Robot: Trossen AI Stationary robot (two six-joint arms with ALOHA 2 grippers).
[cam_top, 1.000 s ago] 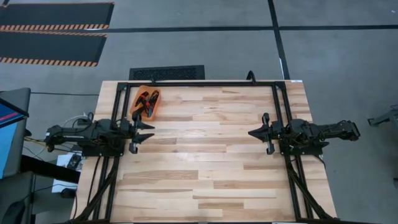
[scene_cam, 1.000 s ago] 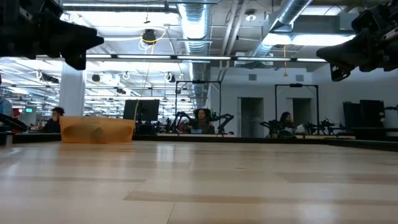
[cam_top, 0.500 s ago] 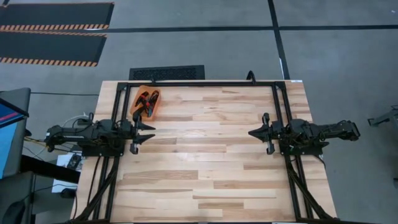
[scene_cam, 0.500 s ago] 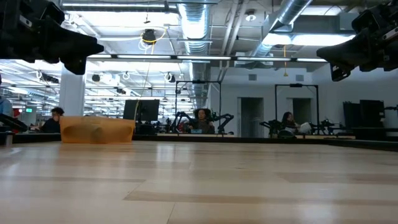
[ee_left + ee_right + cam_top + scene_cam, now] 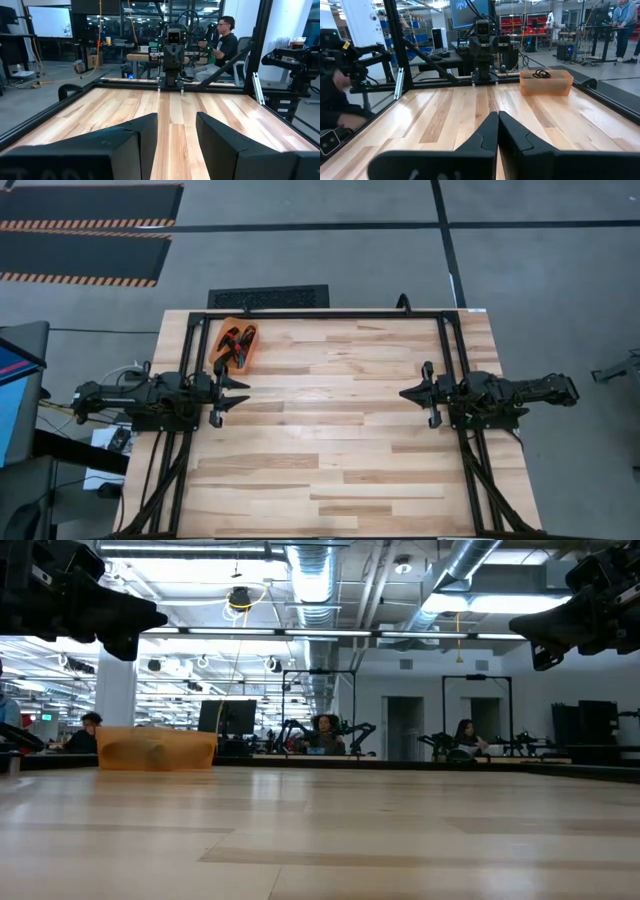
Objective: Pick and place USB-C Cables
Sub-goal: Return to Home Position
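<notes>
orange bin (image 5: 545, 86), seemingly several coiled cables (image 5: 236, 340) inside; left end effector (image 5: 242, 391) spread, right end effector (image 5: 404, 393) pressed together

**An open workshop hall around your table**

Under your table (image 5: 340, 470) lies a grey floor (image 5: 330, 250) crossed by dark lines. Two black mats (image 5: 85, 202) edged in orange stripes lie on it, and a vent grate (image 5: 268, 297) sits just beyond the far edge. Look level across and you see silver ducts (image 5: 305, 575) and strip lights (image 5: 330, 635) overhead. Farther back stand a white column (image 5: 116, 690), grey doors (image 5: 405, 727), a dark monitor (image 5: 228, 717) and seated people (image 5: 323, 728).
</notes>
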